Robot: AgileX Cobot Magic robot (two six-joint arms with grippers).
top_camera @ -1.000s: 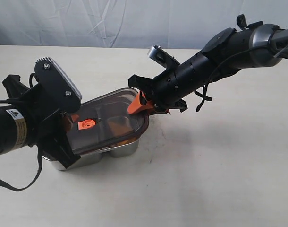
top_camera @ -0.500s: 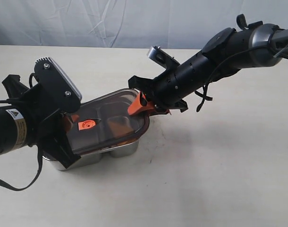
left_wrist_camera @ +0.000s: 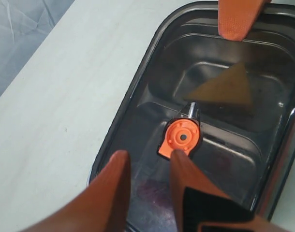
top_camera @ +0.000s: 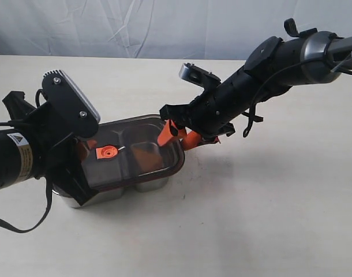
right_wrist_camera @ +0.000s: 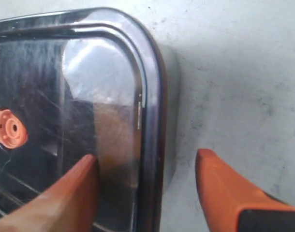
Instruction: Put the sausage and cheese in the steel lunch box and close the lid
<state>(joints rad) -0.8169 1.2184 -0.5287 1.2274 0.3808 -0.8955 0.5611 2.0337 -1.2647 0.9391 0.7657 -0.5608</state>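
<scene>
The dark tinted lid [top_camera: 135, 150] with its orange valve [top_camera: 105, 152] lies on the steel lunch box [top_camera: 150, 183]. Through the lid the yellow cheese [left_wrist_camera: 225, 89] shows in one compartment. The sausage is only a faint reddish blur [left_wrist_camera: 150, 188] under the lid. My left gripper [left_wrist_camera: 150, 155] stands open over the lid's left end, beside the valve [left_wrist_camera: 181, 138], with nothing between its fingers. At the lid's right end my right gripper [right_wrist_camera: 146, 157] is open and astride the rim, one finger over the lid and one over the table; it also shows from outside [top_camera: 177, 138].
The box stands on a pale table [top_camera: 251, 219] with a white cloth backdrop [top_camera: 135, 29] behind it. The left arm's black camera mount [top_camera: 69, 104] hides the box's left end. One right fingertip [left_wrist_camera: 237, 19] shows in the left wrist view.
My right gripper has opened and let go of the lid's right edge. That end of the lid has dropped lower onto the box. The left gripper has not moved.
</scene>
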